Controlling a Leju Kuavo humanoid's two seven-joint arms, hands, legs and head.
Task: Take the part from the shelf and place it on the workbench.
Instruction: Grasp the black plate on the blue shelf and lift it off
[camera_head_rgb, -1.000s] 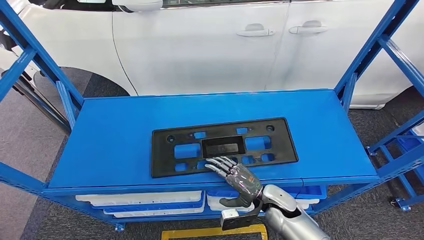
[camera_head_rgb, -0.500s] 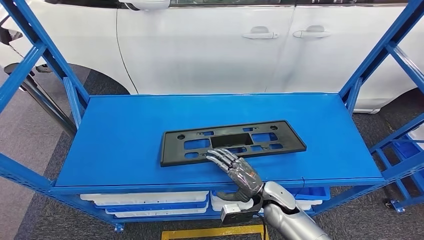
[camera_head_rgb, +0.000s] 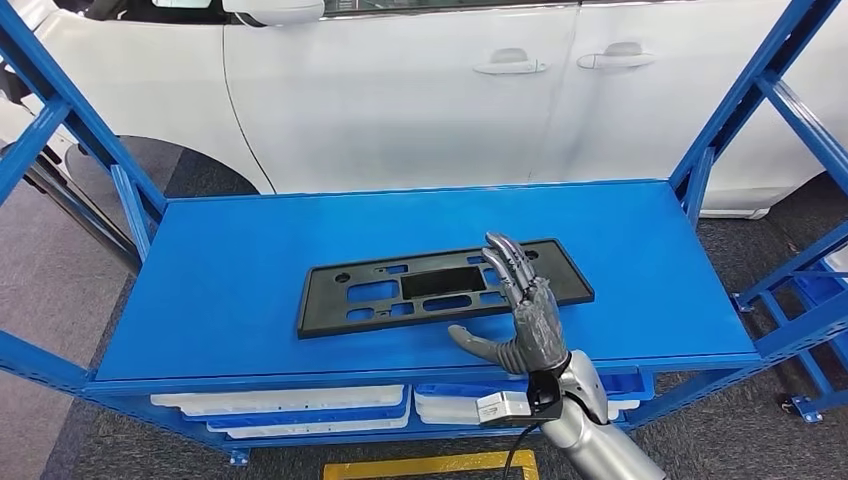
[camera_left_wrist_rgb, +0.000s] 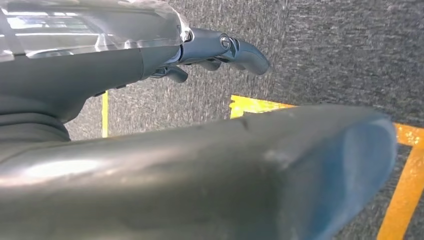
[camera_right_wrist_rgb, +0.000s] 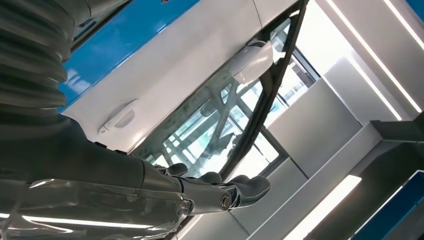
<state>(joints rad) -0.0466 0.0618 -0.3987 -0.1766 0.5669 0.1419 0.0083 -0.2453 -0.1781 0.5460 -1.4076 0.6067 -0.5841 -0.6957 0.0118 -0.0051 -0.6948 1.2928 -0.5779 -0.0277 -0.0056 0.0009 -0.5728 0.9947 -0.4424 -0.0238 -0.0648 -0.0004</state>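
From above, the black part (camera_head_rgb: 440, 286) lies flat on the blue shelf (camera_head_rgb: 230, 260) with the right hand (camera_head_rgb: 523, 315) raised over its right end, fingers spread, empty — the left hand (camera_left_wrist_rgb: 210, 50) hangs over grey floor (camera_left_wrist_rgb: 325, 50), its grasp unclear.

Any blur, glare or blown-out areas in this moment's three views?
Head view: sharp, evenly lit, black part crisp on the blue shelf. Left wrist view: the near thumb is soft and out of focus. Right wrist view: ceiling light strips blown out, reflections on the car window.
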